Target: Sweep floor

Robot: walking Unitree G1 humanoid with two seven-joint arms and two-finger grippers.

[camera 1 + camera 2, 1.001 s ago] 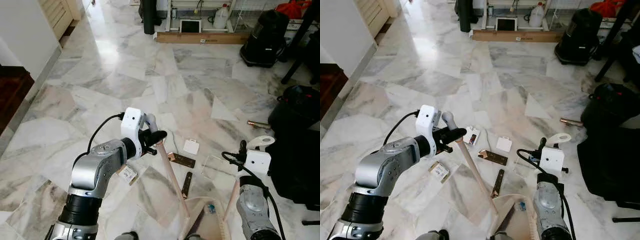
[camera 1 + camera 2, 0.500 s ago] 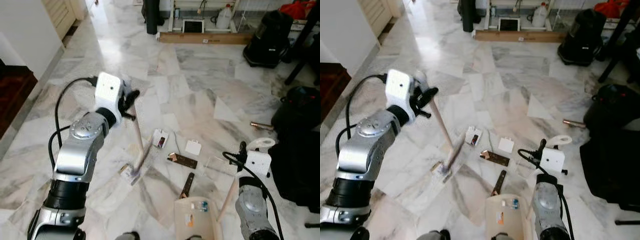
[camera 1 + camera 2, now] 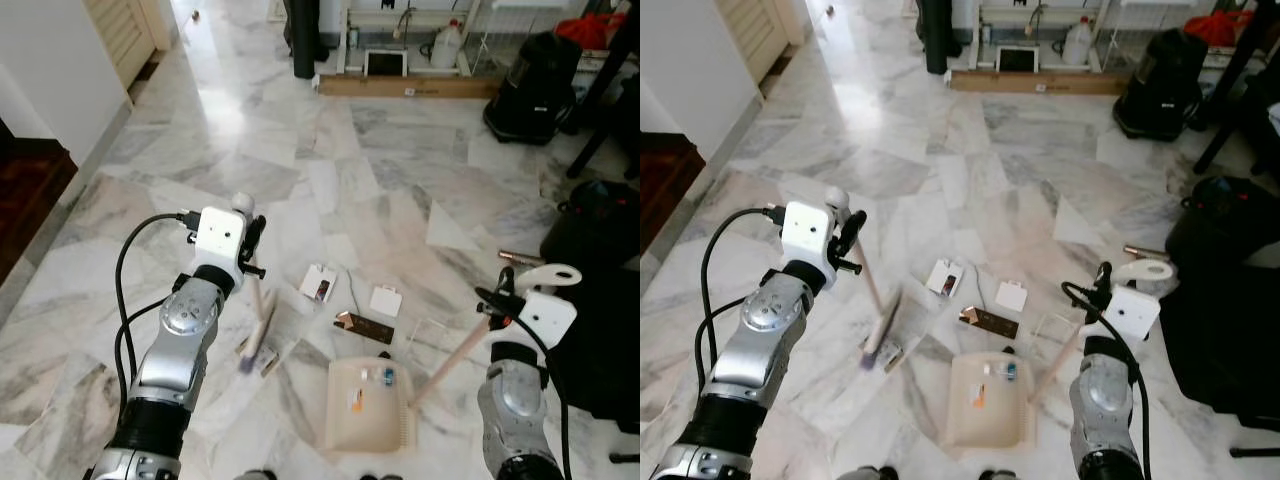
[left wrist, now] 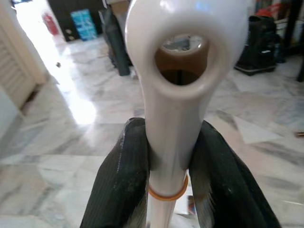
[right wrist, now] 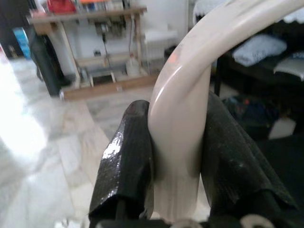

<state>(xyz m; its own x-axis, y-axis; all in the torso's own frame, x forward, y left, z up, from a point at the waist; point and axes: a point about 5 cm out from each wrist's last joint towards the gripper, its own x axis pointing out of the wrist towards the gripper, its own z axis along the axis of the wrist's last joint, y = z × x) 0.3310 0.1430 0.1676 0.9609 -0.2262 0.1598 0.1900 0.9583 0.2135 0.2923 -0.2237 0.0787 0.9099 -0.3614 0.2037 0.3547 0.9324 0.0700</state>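
Dustpan (image 3: pixel 365 405) taken as landmark: cream, lying flat on the marble floor (image 3: pixel 400 190), with a few small scraps inside near its far edge. Right gripper (image 5: pixel 175 156) has both black fingers (image 5: pixel 126 156) clamped on the pale curved top of the dustpan handle (image 3: pixel 455 350), which slants up from the pan's right side toward the robot's right. Left gripper (image 4: pixel 166 175) has its fingers (image 4: pixel 118 175) clamped on the white, ring-ended top of the broom handle (image 3: pixel 258 295), well left of the dustpan; the wooden shaft runs down to the broom head (image 3: pixel 255 350), blurred, on the floor left of the pan and apart from it. A small flat packet (image 3: pixel 268 362) lies touching or just beside the broom head; cannot tell which. Litter beyond the dustpan's far edge: a brown rectangular piece (image 3: pixel 362 326) just beyond it, a white square card (image 3: pixel 385 300) further on, a white card with a dark mark (image 3: pixel 319 284) to the left of that, and a clear thin sheet (image 3: pixel 425 333) near the handle. A thin metallic tube (image 3: pixel 518 258) lies well to the pan's right, next to a dark bag (image 3: pixel 600 230). Far behind the pan: a black vacuum-like unit (image 3: pixel 530 85), a wooden board (image 3: pixel 405 86) along the floor under a shelf rack, a white jug (image 3: pixel 447 40) and a dark upright cylinder (image 3: pixel 300 40). White wall (image 3: pixel 50 80) and dark wood flooring (image 3: pixel 25 190) far left of the pan.
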